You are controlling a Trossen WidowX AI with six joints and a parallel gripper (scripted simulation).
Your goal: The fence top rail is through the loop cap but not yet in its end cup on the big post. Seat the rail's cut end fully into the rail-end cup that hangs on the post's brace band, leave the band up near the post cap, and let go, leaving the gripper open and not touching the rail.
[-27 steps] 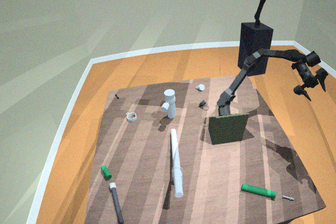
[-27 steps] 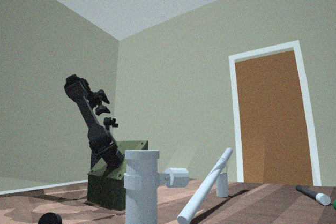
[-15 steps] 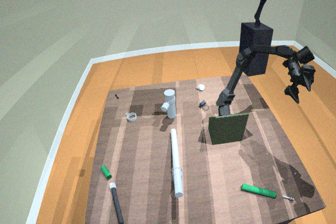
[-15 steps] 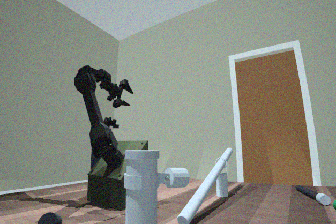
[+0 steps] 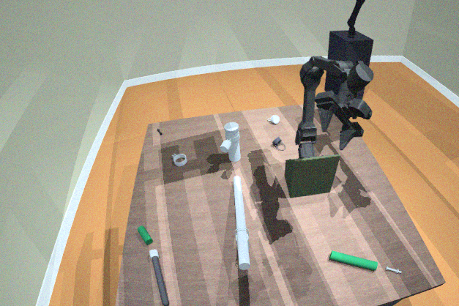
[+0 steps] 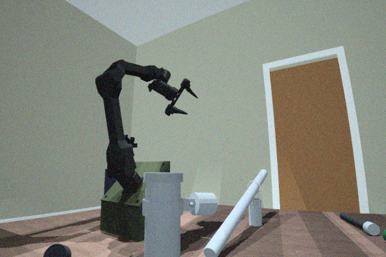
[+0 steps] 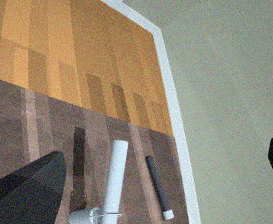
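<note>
The white top rail (image 5: 240, 212) (image 6: 239, 209) (image 7: 115, 180) slopes through the thin loop on the short post (image 6: 255, 215) (image 7: 82, 217). Its end nearer the big post is low, near the table, apart from and below the cup. The rail-end cup (image 5: 225, 146) (image 6: 205, 203) hangs at the side of the big post (image 5: 234, 151) (image 6: 162, 237) on the brace band (image 6: 162, 206), a little below the post cap (image 5: 231, 127) (image 6: 163, 177). My gripper (image 5: 334, 139) (image 6: 192, 106) (image 7: 172, 156) is wide open and empty, high above the table and away from the rail.
A green tube (image 5: 353, 260) and a bolt (image 5: 393, 270) lie front right. A short green piece (image 5: 145, 235) and a dark white-tipped rod (image 5: 159, 280) (image 7: 158, 185) lie front left. A loose band (image 5: 179, 157) lies left of the post. A green block (image 5: 311, 177) stands at my base.
</note>
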